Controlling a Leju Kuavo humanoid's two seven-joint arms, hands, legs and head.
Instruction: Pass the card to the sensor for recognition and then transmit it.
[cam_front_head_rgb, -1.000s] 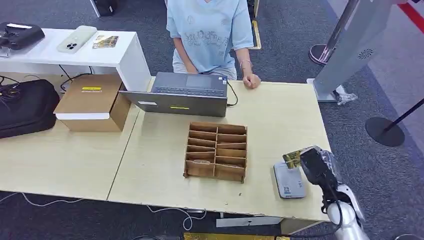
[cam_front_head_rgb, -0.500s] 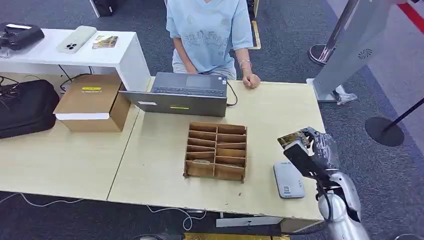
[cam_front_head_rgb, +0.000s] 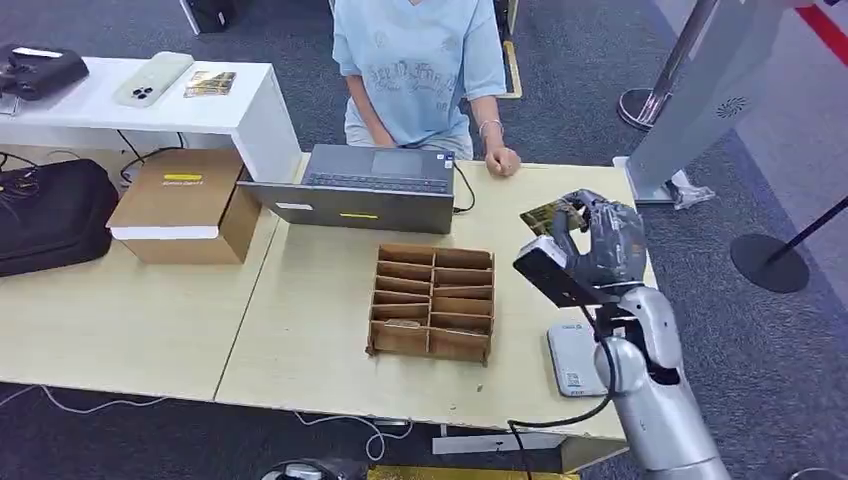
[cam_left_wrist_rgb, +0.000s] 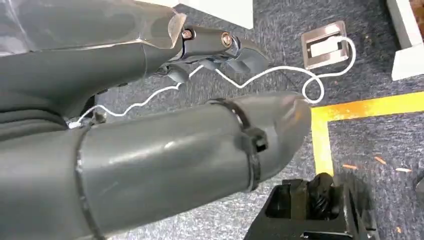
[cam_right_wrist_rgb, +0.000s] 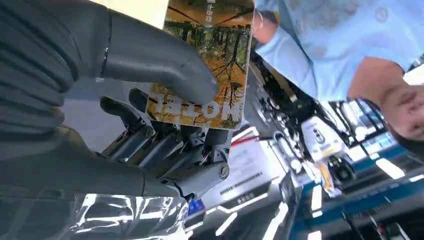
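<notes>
One card (cam_front_head_rgb: 546, 215) held up over the table (cam_front_head_rgb: 320, 300).
Right hand (cam_front_head_rgb: 598, 243) pinches it between thumb and fingers (cam_right_wrist_rgb: 165, 150), above the sensor (cam_front_head_rgb: 574, 362), facing the person (cam_front_head_rgb: 420, 70); left hand's (cam_left_wrist_rgb: 150, 140) fingers, I cannot tell.

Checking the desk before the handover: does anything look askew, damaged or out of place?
Nothing stands out. The right hand holds the card intact, raised above the table toward the person. The sensor lies flat near the table edge, and the wooden organizer sits square.
</notes>
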